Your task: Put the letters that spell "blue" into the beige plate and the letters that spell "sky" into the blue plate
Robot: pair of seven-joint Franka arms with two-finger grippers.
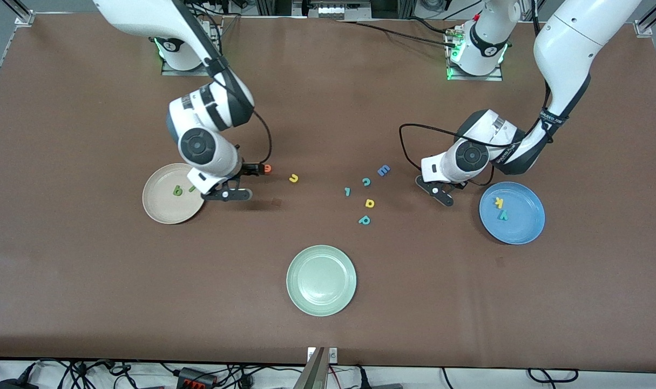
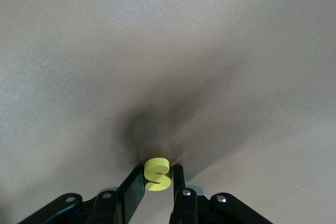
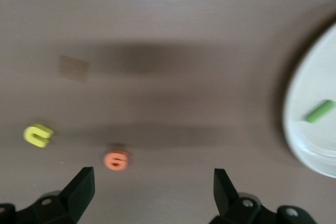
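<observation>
Your left gripper [image 2: 157,182] is clamped on the small yellow foam "s" [image 2: 157,174] just above the brown table, so carry it toward the round mid-blue plate [image 1: 525,229] beside it at the left arm's end. Your right gripper [image 3: 152,190] is spread empty by the round beige plate [image 1: 160,208]; the orange rounded foam "e" [image 3: 116,159] lies just beside one finger.

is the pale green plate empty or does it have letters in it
Empty: the pale green plate shows only its bare surface in the front view, with no letters on it.

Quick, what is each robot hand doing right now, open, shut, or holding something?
Left gripper: shut on the yellow "s", beside the blue plate.
Right gripper: open, holding nothing, beside the beige plate.
</observation>
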